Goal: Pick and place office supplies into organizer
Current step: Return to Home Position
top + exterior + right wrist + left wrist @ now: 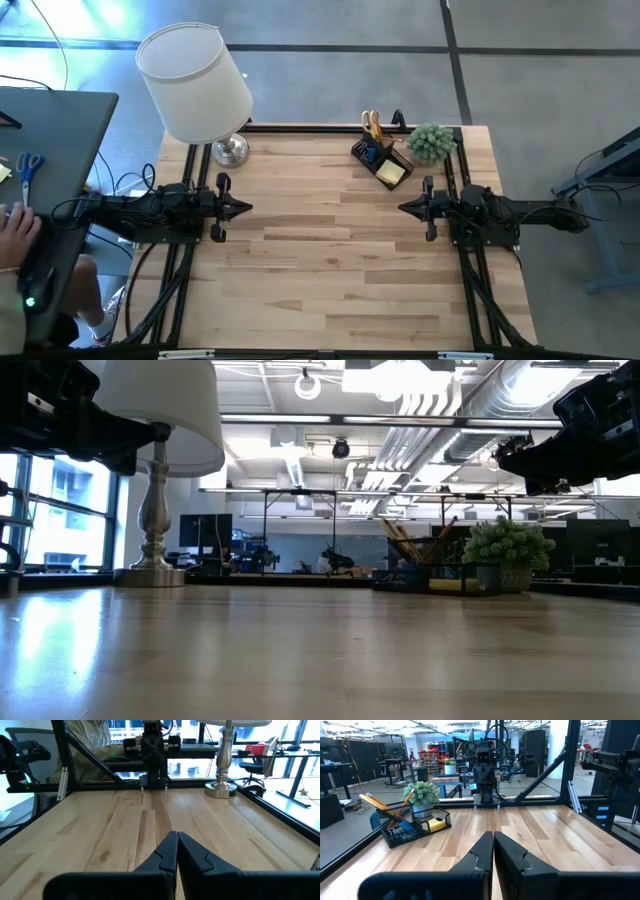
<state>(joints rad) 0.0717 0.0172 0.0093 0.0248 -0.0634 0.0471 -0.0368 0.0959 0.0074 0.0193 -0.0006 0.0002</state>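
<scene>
I home left pincer (245, 208) and right pincer (403, 208) closed, empty, steering clear of the desk organizer (381, 158) beside the right one.

Organizer (395, 839): small, black, standing at the far edge of the surface (330, 240), on the right arm's side.
Scissors (371, 124): yellow handles up, in the tall part.
Pencils (376, 802): orange, leaning there too.
Sticky pad (391, 174): yellow, flat in the low tray.

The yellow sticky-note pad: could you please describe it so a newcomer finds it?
On the wooden table, find the small green plant at one corner. Beside it stands a black desk organizer; the yellow sticky-note pad is the flat square in its low tray, unlike the upright yellow-handled scissors.
</scene>
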